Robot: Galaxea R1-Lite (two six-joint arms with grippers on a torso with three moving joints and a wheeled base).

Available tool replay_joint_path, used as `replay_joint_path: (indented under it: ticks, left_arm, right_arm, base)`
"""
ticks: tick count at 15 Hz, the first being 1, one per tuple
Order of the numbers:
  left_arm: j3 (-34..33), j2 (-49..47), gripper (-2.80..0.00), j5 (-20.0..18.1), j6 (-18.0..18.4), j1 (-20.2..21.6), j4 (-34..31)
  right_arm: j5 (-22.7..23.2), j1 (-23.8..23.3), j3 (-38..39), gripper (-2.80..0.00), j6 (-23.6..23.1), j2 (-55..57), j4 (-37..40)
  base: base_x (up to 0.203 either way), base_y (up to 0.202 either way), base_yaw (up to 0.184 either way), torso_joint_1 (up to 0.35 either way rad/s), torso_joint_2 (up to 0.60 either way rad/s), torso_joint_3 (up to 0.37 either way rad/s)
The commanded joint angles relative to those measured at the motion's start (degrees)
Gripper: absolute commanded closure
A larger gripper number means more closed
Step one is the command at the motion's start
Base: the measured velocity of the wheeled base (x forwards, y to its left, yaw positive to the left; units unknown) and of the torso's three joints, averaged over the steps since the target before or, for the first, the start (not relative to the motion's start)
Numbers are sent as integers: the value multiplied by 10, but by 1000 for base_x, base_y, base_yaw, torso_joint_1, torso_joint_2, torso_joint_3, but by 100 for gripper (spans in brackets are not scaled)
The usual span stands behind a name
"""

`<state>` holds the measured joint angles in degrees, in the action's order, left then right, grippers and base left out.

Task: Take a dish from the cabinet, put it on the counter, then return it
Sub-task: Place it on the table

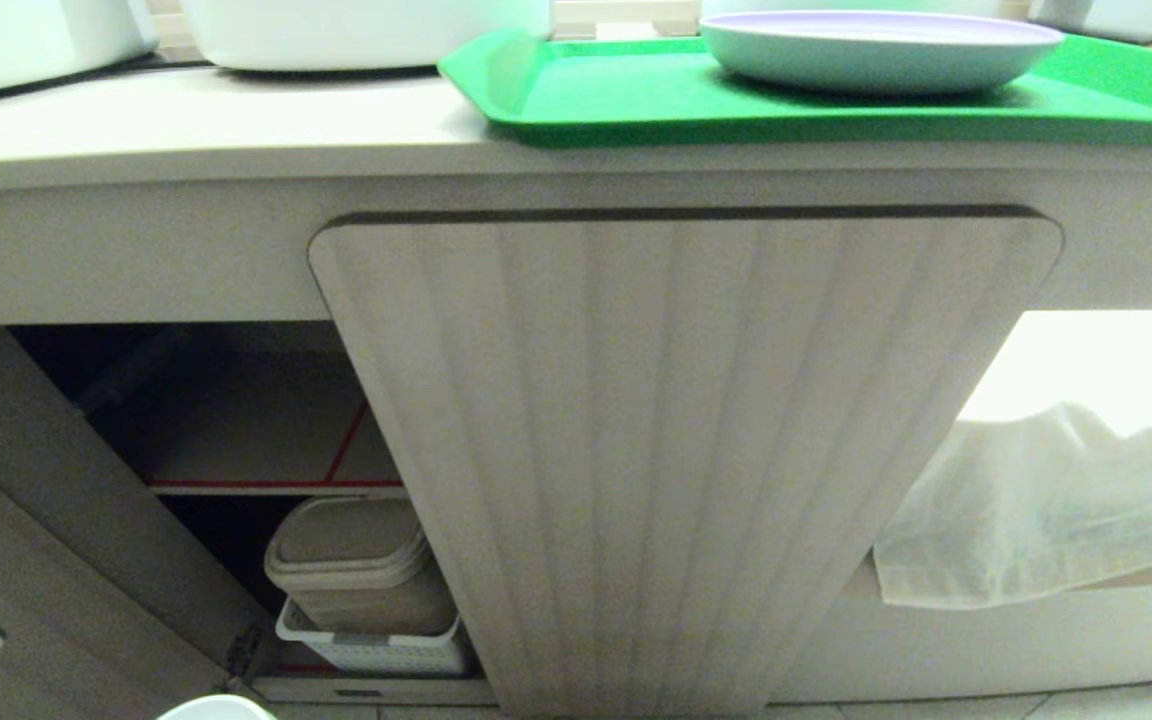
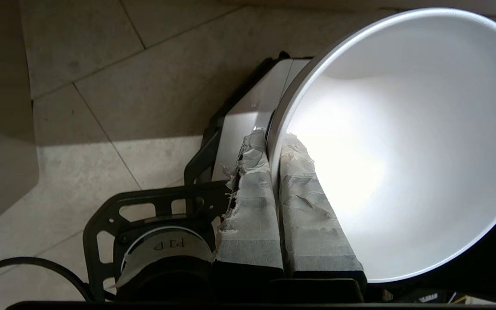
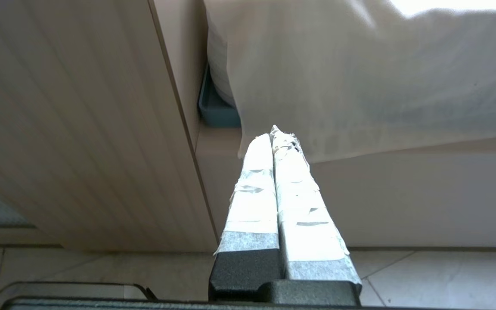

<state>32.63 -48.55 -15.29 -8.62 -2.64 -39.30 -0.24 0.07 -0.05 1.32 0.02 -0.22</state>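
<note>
low at the bottom left of the head view, white bowl [image 2: 403, 150] rim just shows, below the open cabinet [image 1: 236, 420]. left hand [image 2: 274, 146] clenched on bowl rim, one taped finger inside, one outside, floor tiles behind. right hand [image 3: 276, 135] pressed shut, empty, by the fluted door [image 1: 676, 450]. green tray [image 1: 636, 100] with lilac plate [image 1: 876, 50] on the counter [image 1: 186, 125].

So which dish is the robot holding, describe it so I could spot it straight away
Start at the cabinet below the counter, its left door open. Low by that opening, the left gripper pinches the rim of the dish. It is a deep, plain white bowl, unlike the flat lilac plate on the green tray.
</note>
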Motion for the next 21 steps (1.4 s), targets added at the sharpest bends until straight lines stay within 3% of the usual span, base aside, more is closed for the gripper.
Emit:
replay_joint_path:
  ticks: [1,5,21]
  left_arm:
    - [1,0,0,-2,-1,0,-4]
    - [2,0,0,-2,-1,0,-4]
    - [14,-1,0,-3,-1,0,-4]
  right_arm:
    - [0,0,0,0,0,1,-1]
    - [0,0,0,0,0,0,0]
    - [0,0,0,0,0,1,0]
  base:
    - [0,0,0,178,-554,-271]
    - [0,0,0,63,-524,-258]
    - [0,0,0,252,-497,-269]
